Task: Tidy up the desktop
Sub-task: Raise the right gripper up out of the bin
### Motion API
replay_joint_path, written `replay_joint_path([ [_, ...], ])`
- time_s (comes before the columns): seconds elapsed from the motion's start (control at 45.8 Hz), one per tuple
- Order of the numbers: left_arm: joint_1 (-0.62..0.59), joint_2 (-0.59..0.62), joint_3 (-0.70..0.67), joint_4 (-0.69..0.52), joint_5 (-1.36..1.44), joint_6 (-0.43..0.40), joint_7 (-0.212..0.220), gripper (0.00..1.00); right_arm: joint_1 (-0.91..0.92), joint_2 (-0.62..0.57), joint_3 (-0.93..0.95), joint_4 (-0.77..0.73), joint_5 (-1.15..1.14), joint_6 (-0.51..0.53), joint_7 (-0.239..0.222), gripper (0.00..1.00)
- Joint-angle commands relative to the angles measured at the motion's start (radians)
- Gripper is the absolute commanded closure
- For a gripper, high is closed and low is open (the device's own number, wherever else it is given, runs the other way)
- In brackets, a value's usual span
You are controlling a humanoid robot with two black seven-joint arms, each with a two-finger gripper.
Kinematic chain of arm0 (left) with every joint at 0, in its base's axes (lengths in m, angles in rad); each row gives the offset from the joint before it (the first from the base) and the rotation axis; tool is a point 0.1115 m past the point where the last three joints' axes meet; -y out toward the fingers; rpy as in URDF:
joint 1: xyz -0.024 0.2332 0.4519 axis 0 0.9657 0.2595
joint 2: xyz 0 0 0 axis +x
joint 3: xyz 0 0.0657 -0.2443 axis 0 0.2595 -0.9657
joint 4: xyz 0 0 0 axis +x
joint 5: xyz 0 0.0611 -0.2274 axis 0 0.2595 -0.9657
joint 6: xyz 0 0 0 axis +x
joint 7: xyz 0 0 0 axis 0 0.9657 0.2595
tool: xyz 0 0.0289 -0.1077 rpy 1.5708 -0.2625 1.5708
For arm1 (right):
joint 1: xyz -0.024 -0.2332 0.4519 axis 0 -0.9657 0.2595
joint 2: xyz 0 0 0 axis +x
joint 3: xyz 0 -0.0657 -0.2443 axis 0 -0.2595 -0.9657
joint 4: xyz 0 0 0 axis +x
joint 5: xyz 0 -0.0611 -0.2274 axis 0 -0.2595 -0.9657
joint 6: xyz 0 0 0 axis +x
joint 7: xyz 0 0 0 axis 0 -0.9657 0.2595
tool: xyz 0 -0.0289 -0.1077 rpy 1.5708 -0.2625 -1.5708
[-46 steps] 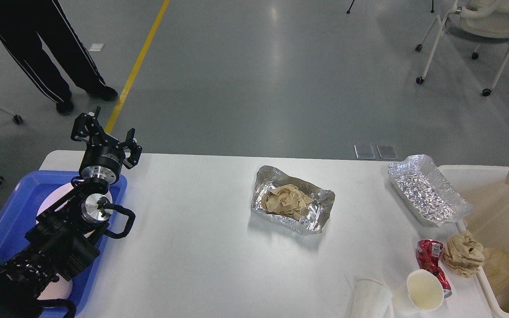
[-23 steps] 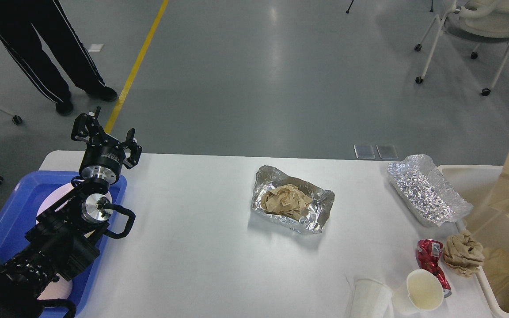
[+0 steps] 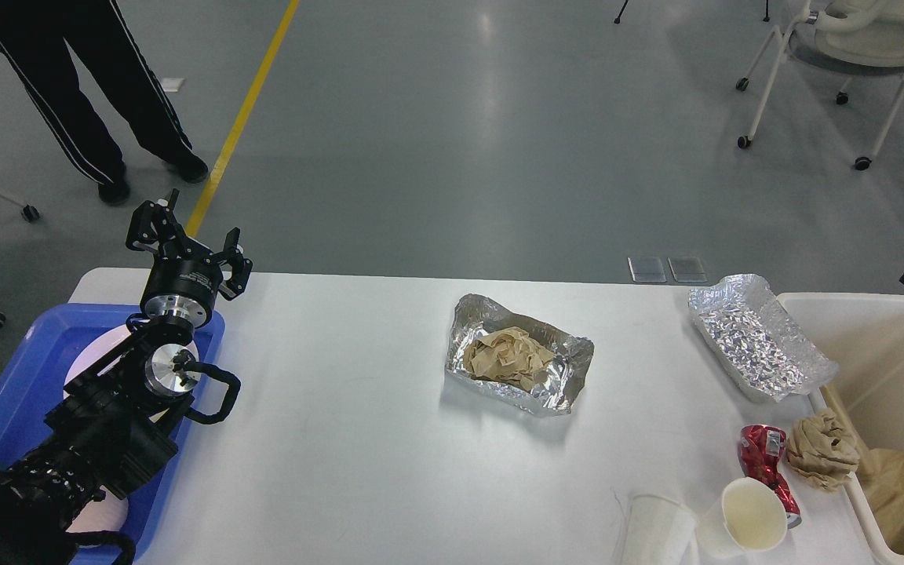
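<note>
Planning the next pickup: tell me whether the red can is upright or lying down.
Lying down. The red can lies on its side on the desktop, crushed, beside a paper wad.

White desktop [image 3: 358, 471] carries: foil tray [image 3: 519, 362] holding crumpled paper, empty foil tray [image 3: 762, 337], crushed red can [image 3: 766, 463], paper wad [image 3: 821, 451], two cups [image 3: 742, 522].

Setting: lab or test hall
Evidence: bare grey floor [image 3: 452, 133], yellow floor line [image 3: 244, 118], wheeled chair [image 3: 844, 55]
</note>
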Motion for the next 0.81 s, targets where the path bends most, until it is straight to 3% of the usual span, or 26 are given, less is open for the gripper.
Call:
replay_joint_path([
  [0.0,0.000,0.000,0.000,0.000,0.000,0.000,0.000,0.03,0.093,0.000,0.023,0.001,0.001,0.089,-0.002,0.00],
  [0.131,0.000,0.000,0.000,0.000,0.000,0.000,0.000,0.03,0.246,0.003,0.027,0.015,-0.010,0.241,0.001,0.00],
  [0.393,0.000,0.000,0.000,0.000,0.000,0.000,0.000,0.03,0.605,0.113,0.024,0.088,-0.013,0.707,0.013,0.00],
  [0.503,0.000,0.000,0.000,0.000,0.000,0.000,0.000,0.03,0.748,0.184,0.026,0.183,-0.014,0.897,0.013,0.00],
  [0.612,0.000,0.000,0.000,0.000,0.000,0.000,0.000,0.03,0.890,0.248,0.029,0.393,-0.014,0.931,0.012,0.00],
  [0.787,0.000,0.000,0.000,0.000,0.000,0.000,0.000,0.03,1.157,0.315,0.069,0.875,-0.165,0.907,0.012,0.00],
])
